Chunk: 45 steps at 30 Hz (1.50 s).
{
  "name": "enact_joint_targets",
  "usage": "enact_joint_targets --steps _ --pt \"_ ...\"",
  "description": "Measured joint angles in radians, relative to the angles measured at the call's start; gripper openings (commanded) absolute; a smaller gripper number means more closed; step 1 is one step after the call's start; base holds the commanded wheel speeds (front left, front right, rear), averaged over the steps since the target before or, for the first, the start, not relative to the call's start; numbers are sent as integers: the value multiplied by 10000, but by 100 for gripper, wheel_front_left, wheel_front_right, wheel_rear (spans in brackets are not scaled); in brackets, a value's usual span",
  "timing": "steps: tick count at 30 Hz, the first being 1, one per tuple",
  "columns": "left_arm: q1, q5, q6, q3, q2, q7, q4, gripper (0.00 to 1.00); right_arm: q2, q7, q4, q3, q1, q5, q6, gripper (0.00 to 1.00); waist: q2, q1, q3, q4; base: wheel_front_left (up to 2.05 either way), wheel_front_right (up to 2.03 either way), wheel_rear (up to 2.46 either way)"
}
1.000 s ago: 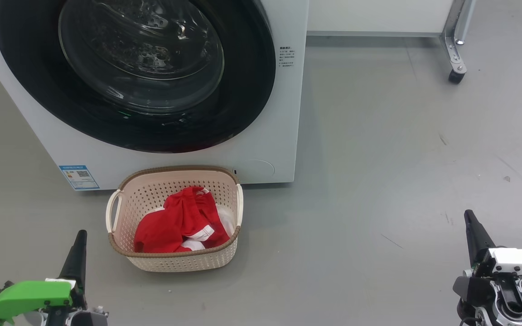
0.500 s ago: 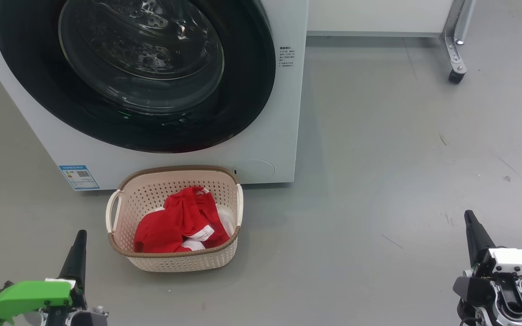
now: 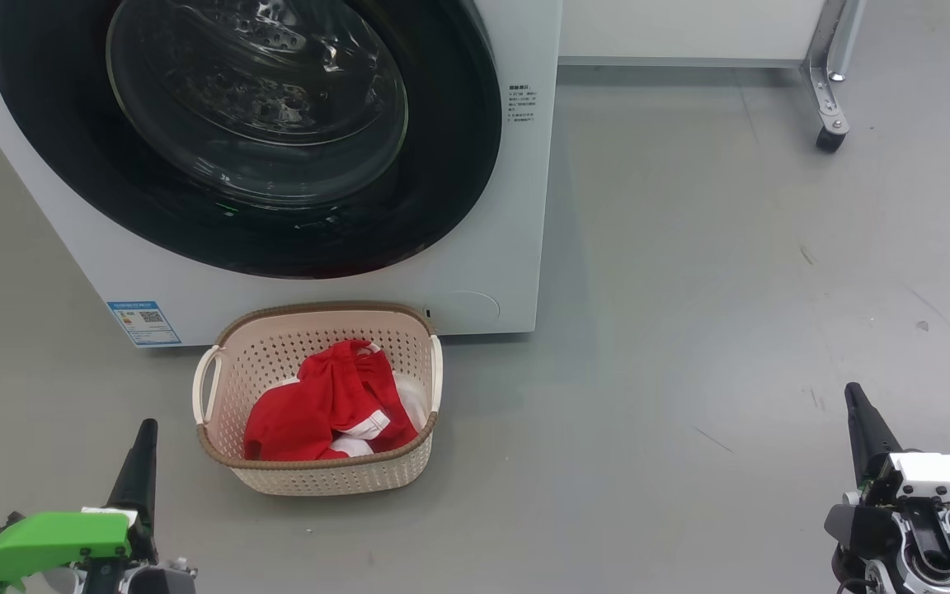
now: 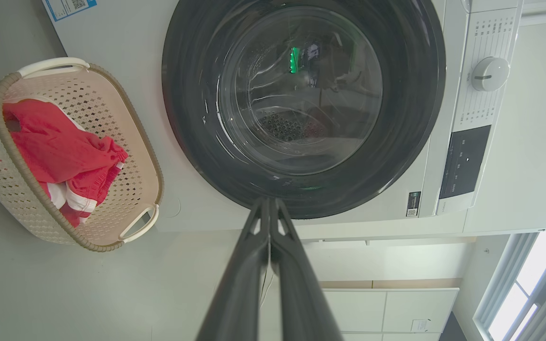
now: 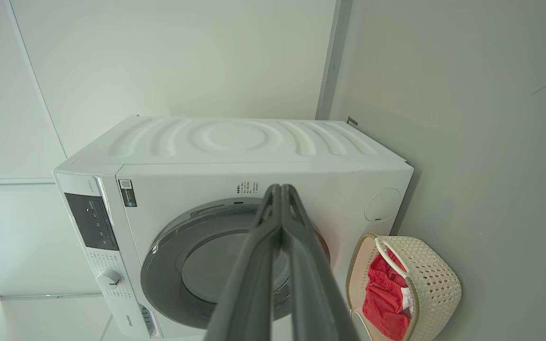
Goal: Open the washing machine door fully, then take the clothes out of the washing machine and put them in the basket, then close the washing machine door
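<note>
Left claw (image 3: 147, 429) and right claw (image 3: 853, 392) pinched closed, empty, near floor (image 3: 689, 330). We see clothes (image 3: 322, 408) in basket (image 3: 326, 480), door (image 3: 458, 165) closed on washer (image 3: 524, 247). Task looks done; next, we just park.

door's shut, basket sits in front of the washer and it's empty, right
Not quite. The basket is not empty: red clothes lie in it, as the head view shows. The rest holds: the door is shut and the basket sits in front of the washer.
</note>
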State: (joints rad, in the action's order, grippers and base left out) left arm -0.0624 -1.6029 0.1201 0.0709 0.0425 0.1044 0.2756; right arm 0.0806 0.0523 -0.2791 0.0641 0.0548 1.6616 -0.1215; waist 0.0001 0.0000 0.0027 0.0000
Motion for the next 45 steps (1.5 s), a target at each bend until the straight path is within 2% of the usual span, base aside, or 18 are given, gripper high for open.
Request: enact_joint_targets --steps 45 --pt "0 0 0 12 -2 0 -2 0 -6 44 -13 48 24 -2 -2 0 0 0 1 -1 0 0 0"
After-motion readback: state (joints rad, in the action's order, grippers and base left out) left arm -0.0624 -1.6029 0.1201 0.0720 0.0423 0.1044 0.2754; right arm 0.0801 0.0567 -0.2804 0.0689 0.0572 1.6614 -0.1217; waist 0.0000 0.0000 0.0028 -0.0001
